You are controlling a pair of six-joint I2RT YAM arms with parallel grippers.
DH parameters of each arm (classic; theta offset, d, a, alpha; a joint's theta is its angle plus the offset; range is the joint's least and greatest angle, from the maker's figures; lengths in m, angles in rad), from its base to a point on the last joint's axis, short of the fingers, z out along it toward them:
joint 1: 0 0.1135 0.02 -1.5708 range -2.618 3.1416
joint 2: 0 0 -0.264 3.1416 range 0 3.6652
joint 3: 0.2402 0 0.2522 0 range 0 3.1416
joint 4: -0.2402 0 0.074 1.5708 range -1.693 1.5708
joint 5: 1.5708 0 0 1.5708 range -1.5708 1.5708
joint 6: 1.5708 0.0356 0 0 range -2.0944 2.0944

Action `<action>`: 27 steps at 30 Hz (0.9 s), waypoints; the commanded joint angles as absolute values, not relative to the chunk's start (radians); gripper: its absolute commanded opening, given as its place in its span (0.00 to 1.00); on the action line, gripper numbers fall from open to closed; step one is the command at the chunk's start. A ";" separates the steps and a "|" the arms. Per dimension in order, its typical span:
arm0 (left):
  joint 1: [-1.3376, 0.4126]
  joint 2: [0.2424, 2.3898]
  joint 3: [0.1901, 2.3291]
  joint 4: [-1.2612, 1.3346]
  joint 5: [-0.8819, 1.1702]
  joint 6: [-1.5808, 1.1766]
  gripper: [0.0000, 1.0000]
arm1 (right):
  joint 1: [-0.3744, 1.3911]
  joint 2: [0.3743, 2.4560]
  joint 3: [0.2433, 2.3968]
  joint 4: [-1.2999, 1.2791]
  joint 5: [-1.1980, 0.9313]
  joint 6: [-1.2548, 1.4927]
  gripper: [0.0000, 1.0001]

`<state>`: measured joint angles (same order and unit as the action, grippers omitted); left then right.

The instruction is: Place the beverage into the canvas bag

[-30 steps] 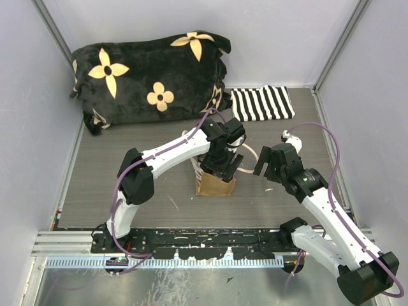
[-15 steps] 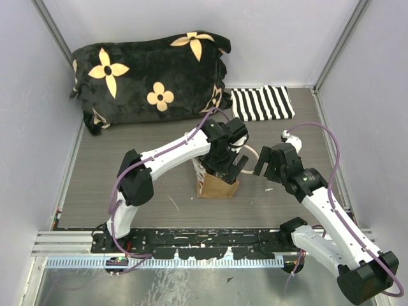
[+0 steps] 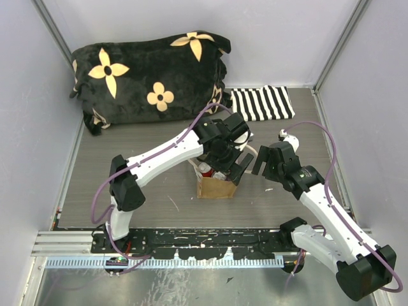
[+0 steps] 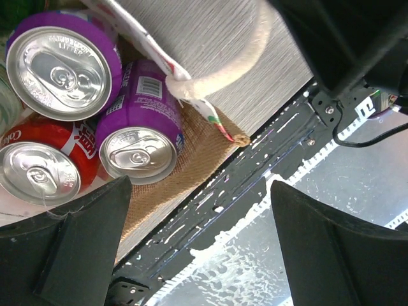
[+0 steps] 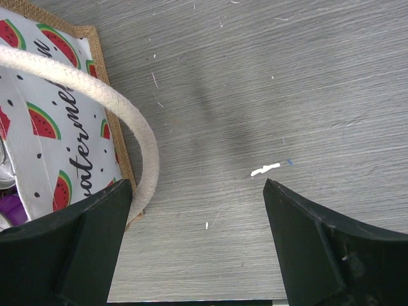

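The tan canvas bag [image 3: 213, 187] stands upright at mid-table, its cream rope handles [image 4: 237, 58] looped outward. In the left wrist view, two purple cans [image 4: 61, 64] and a red cola can [image 4: 39, 173] stand inside it, tops up. My left gripper [image 3: 233, 167] hangs just above the bag's right edge, open and empty [image 4: 199, 255]. My right gripper [image 3: 266, 171] hovers just right of the bag, open and empty [image 5: 197, 242]. Its left finger is close to a rope handle [image 5: 131, 118] and the watermelon-print lining [image 5: 51, 127].
A big black plush item with yellow flowers [image 3: 150, 76] lies along the back left. A black-and-white striped cloth [image 3: 261, 103] lies at the back right. Grey walls enclose three sides, and a metal rail [image 3: 191, 242] runs along the near edge.
My left gripper has risen out of the bag's mouth and shifted slightly right, and can tops now show inside. The right arm has barely moved.
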<state>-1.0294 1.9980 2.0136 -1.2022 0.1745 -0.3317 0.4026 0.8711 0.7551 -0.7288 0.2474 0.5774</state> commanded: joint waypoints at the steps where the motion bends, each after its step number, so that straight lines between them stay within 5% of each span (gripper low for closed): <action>1: -1.035 1.939 2.090 -1.189 0.174 -0.283 0.98 | 0.399 0.874 0.789 -0.692 0.246 0.565 0.90; 4: -1.031 1.919 2.106 -1.184 0.176 -0.263 1.00 | 0.400 0.883 0.806 -0.692 0.253 0.556 0.90; 6: -1.022 1.900 2.101 -1.176 0.178 -0.245 0.91 | 0.399 0.895 0.821 -0.692 0.255 0.548 0.90; 17: -0.979 1.809 1.841 -1.043 0.268 -0.230 0.01 | 0.399 0.969 0.896 -0.683 0.247 0.508 0.90; 27: -0.979 1.910 1.793 -0.997 0.300 -0.238 0.00 | 0.400 0.934 0.862 -0.687 0.254 0.526 0.90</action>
